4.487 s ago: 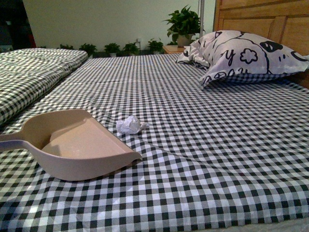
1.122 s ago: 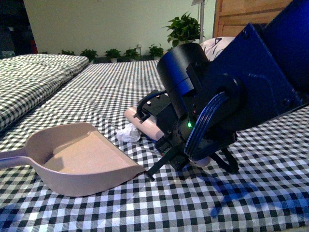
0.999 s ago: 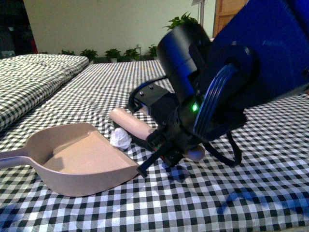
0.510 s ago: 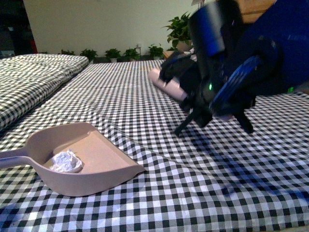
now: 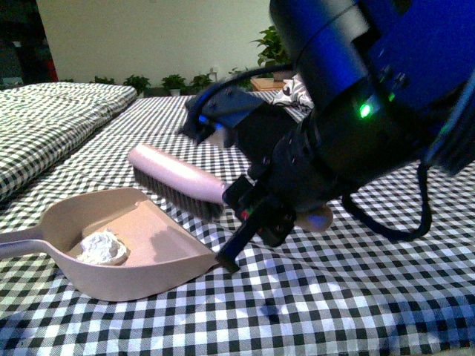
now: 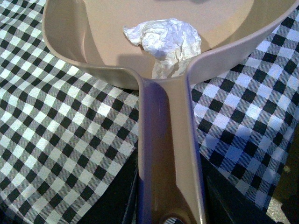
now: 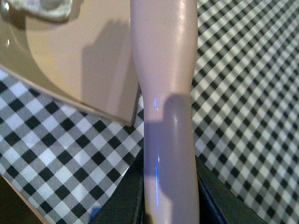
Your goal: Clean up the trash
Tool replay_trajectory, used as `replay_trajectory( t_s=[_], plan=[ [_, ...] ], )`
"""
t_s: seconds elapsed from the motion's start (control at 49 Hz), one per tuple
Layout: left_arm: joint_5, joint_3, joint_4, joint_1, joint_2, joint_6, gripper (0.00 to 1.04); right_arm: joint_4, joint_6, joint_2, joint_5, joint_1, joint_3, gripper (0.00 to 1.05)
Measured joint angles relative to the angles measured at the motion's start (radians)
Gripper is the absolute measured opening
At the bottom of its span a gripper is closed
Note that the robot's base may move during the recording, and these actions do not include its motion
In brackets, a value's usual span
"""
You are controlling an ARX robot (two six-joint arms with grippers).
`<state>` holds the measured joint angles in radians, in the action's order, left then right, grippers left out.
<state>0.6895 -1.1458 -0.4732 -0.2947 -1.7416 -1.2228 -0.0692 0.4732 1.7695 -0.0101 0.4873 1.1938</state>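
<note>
The trash, a crumpled white paper ball (image 5: pixel 102 248), lies inside the beige dustpan (image 5: pixel 159 230) near its back wall, on the left of the checked bed. In the left wrist view the ball (image 6: pixel 163 42) sits just ahead of the dustpan handle (image 6: pixel 166 140). My left gripper (image 6: pixel 168 205) is shut on that handle; it is out of the front view. My right gripper (image 5: pixel 256 211) is shut on the handle (image 7: pixel 163 70) of the pink brush (image 5: pixel 174 178). The brush hangs tilted just above the dustpan's open lip (image 7: pixel 70 60).
The black-and-white checked sheet (image 5: pixel 356 297) covers the bed. A second checked quilt (image 5: pixel 44 119) lies at the far left. Potted plants (image 5: pixel 171 80) line the back wall. My right arm hides most of the right side, including the pillow.
The brush pushed the paper ball from the sheet into the dustpan, lifted away to the back right, and has come back down over the dustpan's lip. The dustpan has stayed put.
</note>
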Motion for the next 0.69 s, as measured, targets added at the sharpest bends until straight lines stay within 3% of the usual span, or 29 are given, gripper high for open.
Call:
replay_trajectory(
  t_s=[0.143,0.53,0.693],
  plan=[
    [0.0,0.0,0.0,0.0,0.0,0.0,0.29,0.028,-0.072,-0.067,-0.005,-0.059,0.003,0.21],
    [-0.002,0.0,0.001,0.0,0.0,-0.001,0.29,0.179,-0.269,-0.158,-0.136,-0.27,-0.109,0.21],
    [-0.014,0.002,0.1,0.007,0.0,0.005,0.29,0.172,-0.294,-0.161,-0.134,-0.334,-0.141,0.21]
  ],
)
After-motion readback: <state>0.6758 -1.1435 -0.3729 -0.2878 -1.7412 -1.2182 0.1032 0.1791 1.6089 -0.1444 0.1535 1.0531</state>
